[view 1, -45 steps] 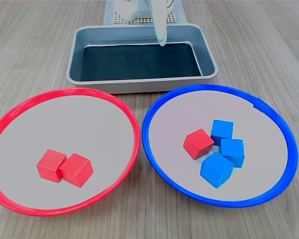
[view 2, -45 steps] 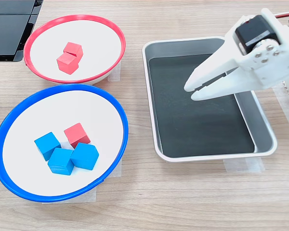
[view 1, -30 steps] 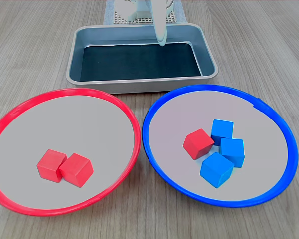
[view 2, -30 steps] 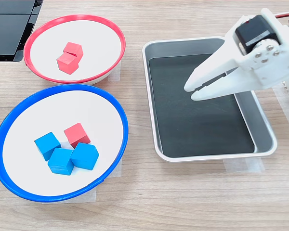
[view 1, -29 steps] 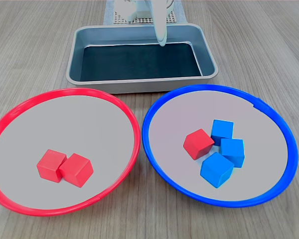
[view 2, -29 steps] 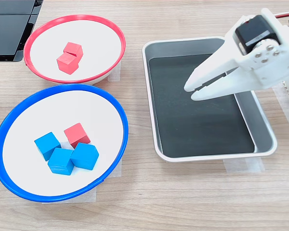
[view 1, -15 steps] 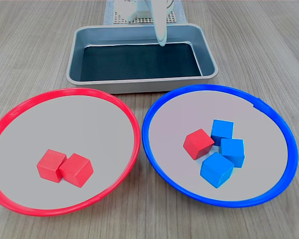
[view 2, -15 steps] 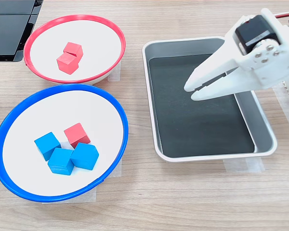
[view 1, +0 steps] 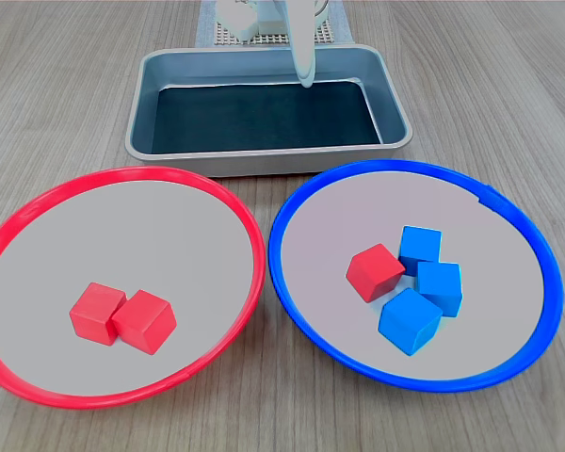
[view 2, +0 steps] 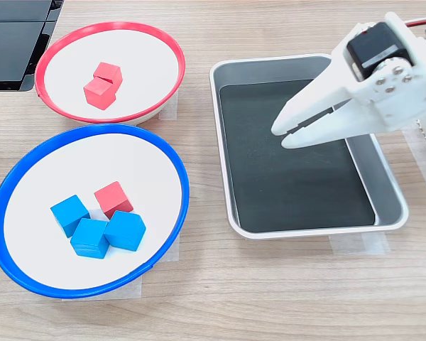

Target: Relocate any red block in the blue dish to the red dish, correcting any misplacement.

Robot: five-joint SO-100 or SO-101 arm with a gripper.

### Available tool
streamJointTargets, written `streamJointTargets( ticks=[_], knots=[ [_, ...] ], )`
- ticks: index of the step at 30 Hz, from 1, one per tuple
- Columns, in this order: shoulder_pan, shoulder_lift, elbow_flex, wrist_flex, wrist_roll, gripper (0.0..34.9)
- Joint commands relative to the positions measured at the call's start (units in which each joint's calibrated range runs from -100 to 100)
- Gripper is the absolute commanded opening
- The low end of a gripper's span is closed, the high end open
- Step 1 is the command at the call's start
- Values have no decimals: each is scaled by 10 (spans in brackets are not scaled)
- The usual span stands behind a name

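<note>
One red block (view 1: 375,272) (view 2: 113,198) lies in the blue dish (view 1: 325,212) (view 2: 92,160), touching a cluster of three blue cubes (view 1: 424,284) (view 2: 96,229). In the red dish (view 1: 122,231) (view 2: 145,64), two more red cubes (view 1: 122,318) (view 2: 103,84) sit side by side. My white gripper (view 1: 306,80) (view 2: 278,138) hovers above the metal tray, well away from both dishes. Its jaws are shut with only a thin slit between them, and they hold nothing.
A rectangular metal tray (view 1: 264,160) (view 2: 298,192) with a dark floor sits under the gripper. A black device (view 2: 14,35) lies at the second exterior view's top left. The arm's base (view 1: 264,19) stands behind the tray. Bare wooden table surrounds the dishes.
</note>
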Motion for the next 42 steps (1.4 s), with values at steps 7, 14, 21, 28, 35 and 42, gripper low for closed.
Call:
streamJointTargets(
  ticks=[7, 14, 21, 28, 35, 42],
  knots=[
    [5, -6, 0, 3, -2, 4],
    [5, -6, 0, 3, -2, 4],
    [5, -6, 0, 3, -2, 4],
    [2, -6, 0, 3, 0, 5],
    [-3, -6, 0, 3, 2, 4],
    [0, 3, 0, -3, 16, 3]
  ],
)
